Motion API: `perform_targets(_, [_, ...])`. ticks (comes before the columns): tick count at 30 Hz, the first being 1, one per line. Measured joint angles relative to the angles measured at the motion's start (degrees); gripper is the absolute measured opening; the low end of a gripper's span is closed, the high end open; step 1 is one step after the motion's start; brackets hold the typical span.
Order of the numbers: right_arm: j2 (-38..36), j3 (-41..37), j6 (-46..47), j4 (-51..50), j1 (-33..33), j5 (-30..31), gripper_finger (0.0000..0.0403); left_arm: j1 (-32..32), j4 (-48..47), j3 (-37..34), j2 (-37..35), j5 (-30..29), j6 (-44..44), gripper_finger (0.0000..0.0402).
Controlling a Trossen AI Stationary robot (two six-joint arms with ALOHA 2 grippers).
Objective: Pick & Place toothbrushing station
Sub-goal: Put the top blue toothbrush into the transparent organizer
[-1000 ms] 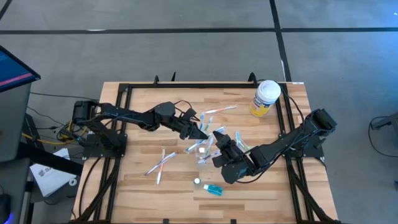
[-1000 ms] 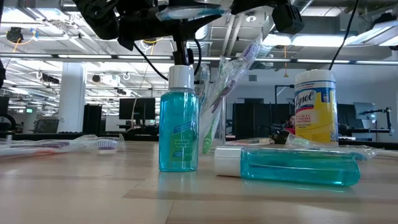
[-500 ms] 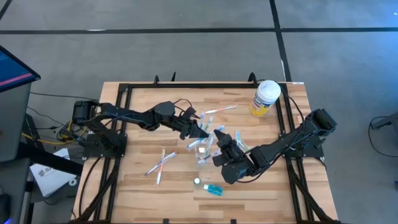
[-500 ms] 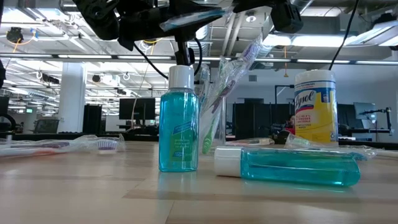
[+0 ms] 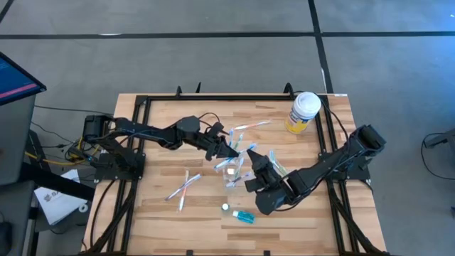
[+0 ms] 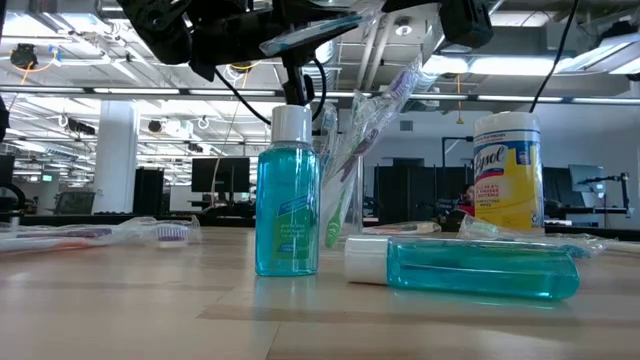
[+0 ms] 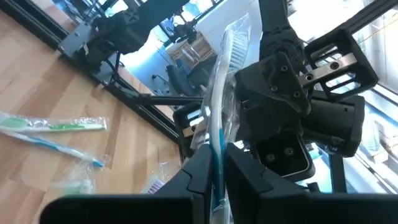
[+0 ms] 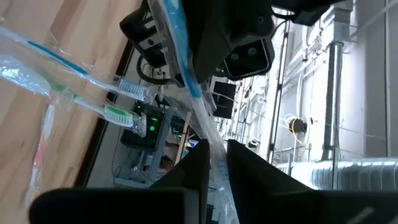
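A clear tumbler (image 5: 232, 173) stands mid-table with a few wrapped toothbrushes (image 6: 375, 110) leaning in it. Above it, my left gripper (image 5: 229, 151) is shut and my right gripper (image 5: 256, 167) slightly open around one wrapped blue toothbrush (image 6: 310, 28), which slants in the air between them. More wrapped toothbrushes lie on the table at the left (image 5: 181, 186), at the far side (image 5: 249, 128) and by the right arm (image 5: 276, 162). One blue white-capped bottle (image 6: 287, 195) stands upright near the front edge. A second one (image 6: 465, 265) lies on its side beside it. My left gripper (image 7: 216, 155) pinches the wrapped toothbrush's handle (image 7: 217, 140) between its two fingers, coming from the table's left. The brush runs on past the fingertips toward the right gripper, clear of the table. My right gripper (image 8: 214, 152) has the same wrapped toothbrush (image 8: 205, 134) between its two slightly parted fingers, coming from the table's right. The brush and its clear wrapper run on past the fingertips toward the left gripper, lifted clear.
A yellow container with a white lid (image 5: 303, 112) stands at the far right corner. A black frame (image 5: 142, 107) runs along the table's edges. Bare wood shows at the near left (image 5: 142, 220) and near right (image 5: 306, 227).
The toothbrush held between the two grippers has tipped. It was level and now slants, with its end toward the table's left lower. My right gripper has shifted slightly toward the near edge. The left stays shut on the brush; the right has opened slightly.
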Motion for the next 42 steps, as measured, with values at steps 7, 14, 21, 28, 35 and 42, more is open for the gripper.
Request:
perform_targets(7, [-0.6, 0.0, 10.4, -8.2, 1.5, 1.6, 0.0048, 0.1, 0.7, 0.0, 0.0, -2.6, 2.9, 0.0022])
perform_targets(14, [-3.8, 0.0, 29.3, -21.0, 2.9, 1.6, 0.0048, 0.0, 1.8, 0.0, -0.1, -4.3, 6.3, 0.0022])
perform_targets(21, [-6.9, 0.0, 47.3, -31.3, 4.6, -1.8, 0.0048, -1.0, 2.2, 0.0, -0.1, -9.1, 11.8, 0.0022])
perform_targets(28, [-8.3, 0.0, 64.6, -42.4, 4.6, -6.1, 0.0048, -6.0, 2.3, 0.0, -0.1, -16.6, 18.0, 0.0022])
perform_targets(35, [-8.3, 0.0, 77.0, -50.4, 4.6, -6.2, 0.0048, -12.6, 2.2, 0.0, -0.1, -25.8, 25.9, 0.0022])
perform_targets(42, [-8.3, 0.0, 83.5, -53.5, 4.6, -6.2, 0.0048, -18.2, 2.6, -1.9, -0.1, -39.4, 31.7, 0.0022])
